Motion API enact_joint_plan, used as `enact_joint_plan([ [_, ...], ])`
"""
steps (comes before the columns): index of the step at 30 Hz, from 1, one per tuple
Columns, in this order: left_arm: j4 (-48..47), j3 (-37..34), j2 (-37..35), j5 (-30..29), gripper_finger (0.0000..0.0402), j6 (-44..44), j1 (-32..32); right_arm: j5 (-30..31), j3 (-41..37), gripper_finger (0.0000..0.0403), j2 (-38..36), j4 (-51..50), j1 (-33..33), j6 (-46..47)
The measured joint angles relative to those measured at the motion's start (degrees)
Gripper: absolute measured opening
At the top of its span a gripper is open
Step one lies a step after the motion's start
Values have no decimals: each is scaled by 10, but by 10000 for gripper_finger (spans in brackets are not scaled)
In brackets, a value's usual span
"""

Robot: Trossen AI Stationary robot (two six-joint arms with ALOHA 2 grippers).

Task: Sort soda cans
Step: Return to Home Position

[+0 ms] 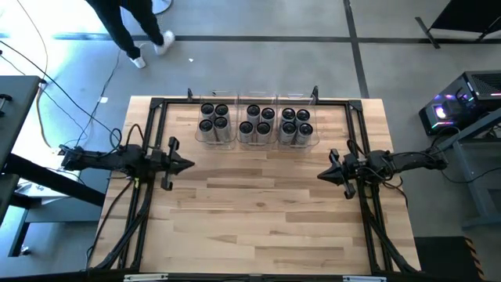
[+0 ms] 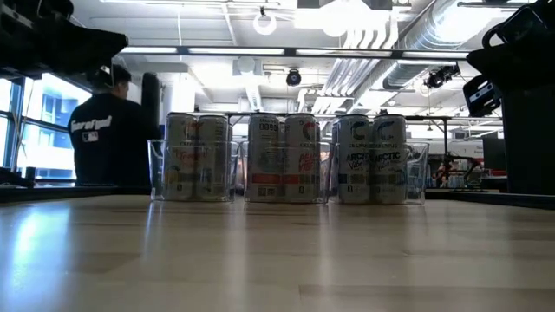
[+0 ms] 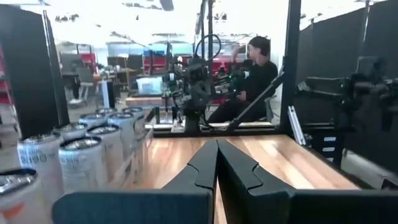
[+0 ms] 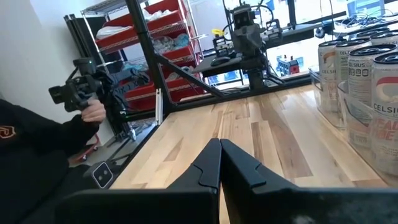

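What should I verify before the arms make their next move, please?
1. Left gripper shut, holding nothing: ok.
2. Right gripper shut, holding nothing: ok.
3. Soda cans upright, four in each bin: ok.
4. Left bin, middle bin and right bin lined along the far edge, apart from both arms: ok.
5. Each bin holds one kind of can: cannot tell.
6. Person beyond the far edge, away from the table: ok.

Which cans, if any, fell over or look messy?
Nothing stands out. All the soda cans stand upright inside three clear bins, lined up in a neat row along the table's far edge. The left gripper and right gripper sit at the sides, fingers shut and empty.
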Motion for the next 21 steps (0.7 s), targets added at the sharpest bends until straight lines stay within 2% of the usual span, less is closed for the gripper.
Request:
enact_joint_plan([
  [6, -67, 0, 5, -2, 0, 37, 0, 0, 0, 0, 0, 0, 0, 0],
  [21, -65, 0, 25, -3, 0, 26, -1, 0, 0, 0, 0, 0, 0, 0],
])
